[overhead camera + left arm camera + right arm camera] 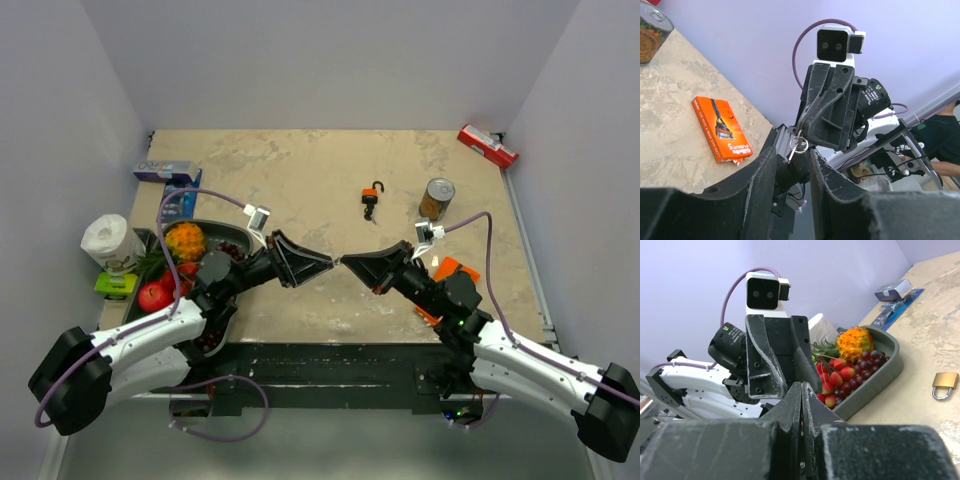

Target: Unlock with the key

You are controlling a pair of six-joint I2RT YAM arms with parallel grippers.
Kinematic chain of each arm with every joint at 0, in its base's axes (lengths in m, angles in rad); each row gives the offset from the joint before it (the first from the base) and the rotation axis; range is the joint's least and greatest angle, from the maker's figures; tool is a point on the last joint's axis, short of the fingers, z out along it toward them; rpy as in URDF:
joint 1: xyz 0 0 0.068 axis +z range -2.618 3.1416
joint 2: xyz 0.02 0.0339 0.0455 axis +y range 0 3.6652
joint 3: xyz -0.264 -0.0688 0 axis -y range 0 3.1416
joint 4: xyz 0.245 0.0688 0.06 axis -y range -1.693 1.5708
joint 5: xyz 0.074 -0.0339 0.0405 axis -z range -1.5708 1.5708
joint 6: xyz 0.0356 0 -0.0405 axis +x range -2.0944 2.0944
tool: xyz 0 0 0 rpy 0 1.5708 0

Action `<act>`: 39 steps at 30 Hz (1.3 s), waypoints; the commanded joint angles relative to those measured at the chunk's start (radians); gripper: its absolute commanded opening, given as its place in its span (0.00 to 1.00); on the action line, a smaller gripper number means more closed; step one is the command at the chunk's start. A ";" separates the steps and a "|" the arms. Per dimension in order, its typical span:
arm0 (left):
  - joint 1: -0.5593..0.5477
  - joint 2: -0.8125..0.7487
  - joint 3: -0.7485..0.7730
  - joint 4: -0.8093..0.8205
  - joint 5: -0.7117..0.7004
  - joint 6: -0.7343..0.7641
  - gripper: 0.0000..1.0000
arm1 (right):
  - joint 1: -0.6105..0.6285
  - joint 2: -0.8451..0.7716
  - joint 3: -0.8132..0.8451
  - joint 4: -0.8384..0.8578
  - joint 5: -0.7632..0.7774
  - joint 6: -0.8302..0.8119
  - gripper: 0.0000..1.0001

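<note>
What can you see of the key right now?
The key is tiny. Only a small silver ring and a thin metal blade show, and the blade slants down and to the left in the left wrist view. Its head is hidden. The right gripper is shut on it at the fingertips and holds it up off the table. The left gripper is open, with a finger on each side of the blade. Whether those fingers touch the blade cannot be told.

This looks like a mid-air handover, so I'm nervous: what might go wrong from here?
The key seems to be held in the tips of the right gripper by its head alone, so it may slip and drop. The left gripper, jaws apart beside it, might knock it loose or miss the thin blade.
</note>
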 commanded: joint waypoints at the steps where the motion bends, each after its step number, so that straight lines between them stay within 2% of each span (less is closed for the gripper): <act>1: -0.011 0.016 -0.007 0.114 0.006 -0.003 0.35 | 0.001 0.008 0.002 0.059 0.012 0.006 0.00; 3: -0.014 0.017 -0.007 0.118 0.007 -0.003 0.32 | 0.001 0.014 0.000 0.059 0.013 0.008 0.00; 8: -0.019 0.024 -0.007 0.129 0.007 -0.003 0.13 | 0.001 0.017 0.002 0.052 0.015 0.010 0.00; 12: -0.019 0.019 -0.007 0.124 0.001 0.002 0.03 | 0.001 0.014 -0.001 0.050 0.016 0.010 0.00; 19: -0.019 0.002 -0.002 0.069 -0.010 0.037 0.00 | 0.001 0.009 -0.003 0.020 0.018 0.010 0.00; 22: -0.019 -0.010 0.013 -0.016 -0.017 0.071 0.00 | 0.001 0.002 0.019 -0.053 0.016 -0.016 0.00; 23: -0.019 -0.012 0.016 -0.067 -0.016 0.092 0.00 | 0.000 -0.003 0.052 -0.097 0.018 -0.033 0.05; 24: -0.018 -0.015 0.024 -0.092 -0.014 0.103 0.00 | 0.000 -0.007 0.072 -0.144 0.021 -0.074 0.18; 26: -0.018 -0.016 0.034 -0.179 0.006 0.146 0.00 | 0.000 -0.035 0.123 -0.268 0.028 -0.116 0.33; 27: -0.016 -0.019 0.047 -0.207 0.015 0.161 0.00 | 0.000 -0.049 0.138 -0.304 0.036 -0.151 0.48; 30: -0.007 -0.013 0.088 -0.314 0.097 0.245 0.00 | -0.005 -0.075 0.204 -0.449 0.044 -0.213 0.66; 34: 0.004 0.051 0.195 -0.492 0.348 0.400 0.00 | -0.006 -0.052 0.289 -0.639 -0.039 -0.305 0.70; 35: 0.004 0.065 0.224 -0.614 0.386 0.499 0.00 | -0.006 -0.041 0.324 -0.667 -0.066 -0.322 0.70; 39: 0.004 0.105 0.361 -0.918 0.450 0.747 0.00 | -0.006 0.026 0.396 -0.804 -0.191 -0.412 0.69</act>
